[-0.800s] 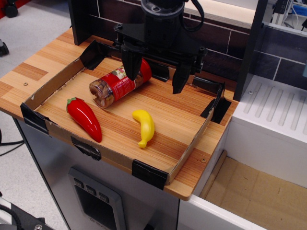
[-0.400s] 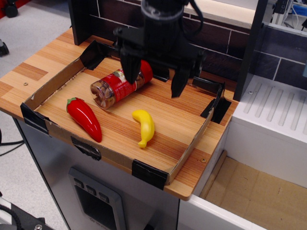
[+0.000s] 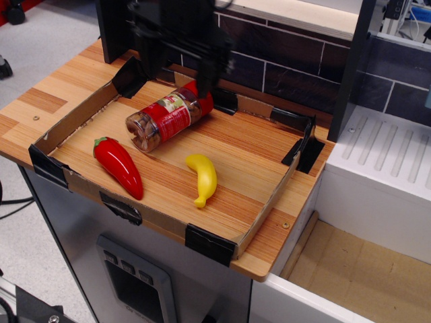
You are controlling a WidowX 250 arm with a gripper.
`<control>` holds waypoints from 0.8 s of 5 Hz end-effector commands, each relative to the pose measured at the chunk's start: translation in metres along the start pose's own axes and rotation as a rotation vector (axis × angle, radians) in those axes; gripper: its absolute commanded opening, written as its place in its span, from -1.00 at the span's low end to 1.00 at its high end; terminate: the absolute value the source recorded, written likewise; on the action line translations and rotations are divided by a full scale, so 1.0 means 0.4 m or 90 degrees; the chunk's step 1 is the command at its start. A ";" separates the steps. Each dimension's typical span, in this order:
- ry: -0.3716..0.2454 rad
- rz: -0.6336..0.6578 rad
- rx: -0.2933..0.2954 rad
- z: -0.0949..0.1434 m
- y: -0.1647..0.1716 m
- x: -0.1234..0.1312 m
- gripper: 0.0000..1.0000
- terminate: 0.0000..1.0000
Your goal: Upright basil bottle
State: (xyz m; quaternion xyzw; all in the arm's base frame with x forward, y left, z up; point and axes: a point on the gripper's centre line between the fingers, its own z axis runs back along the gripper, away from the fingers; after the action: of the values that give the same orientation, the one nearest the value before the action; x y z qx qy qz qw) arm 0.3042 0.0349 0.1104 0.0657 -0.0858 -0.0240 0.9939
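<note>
The basil bottle (image 3: 168, 120) lies on its side in the back left part of the cardboard-edged tray (image 3: 267, 207). Its red cap points to the back right and its clear end to the front left. My gripper (image 3: 176, 70) is blurred by motion. It hangs above the bottle's cap end, near the tray's back left corner. Its two dark fingers (image 3: 205, 77) stand wide apart, open and empty, and do not touch the bottle.
A glossy red toy chili pepper (image 3: 120, 167) lies at the tray's front left. A yellow banana (image 3: 202, 178) lies in the middle front. A dark brick wall (image 3: 296, 67) runs behind the tray. A white unit (image 3: 384, 161) stands to the right.
My gripper has moved to the left, from straddling the bottle's cap end and the tray's middle back to over the back left corner. The bottle has barely shifted.
</note>
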 end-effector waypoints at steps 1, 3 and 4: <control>-0.049 -0.095 -0.047 0.000 0.063 0.125 1.00 -1.00; -0.061 -0.096 -0.038 -0.057 0.073 0.151 1.00 -1.00; -0.063 -0.100 -0.041 -0.085 0.074 0.168 1.00 -1.00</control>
State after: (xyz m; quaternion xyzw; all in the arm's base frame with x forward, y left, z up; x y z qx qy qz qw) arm 0.3671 0.0635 0.0716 0.0316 -0.0993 -0.1094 0.9885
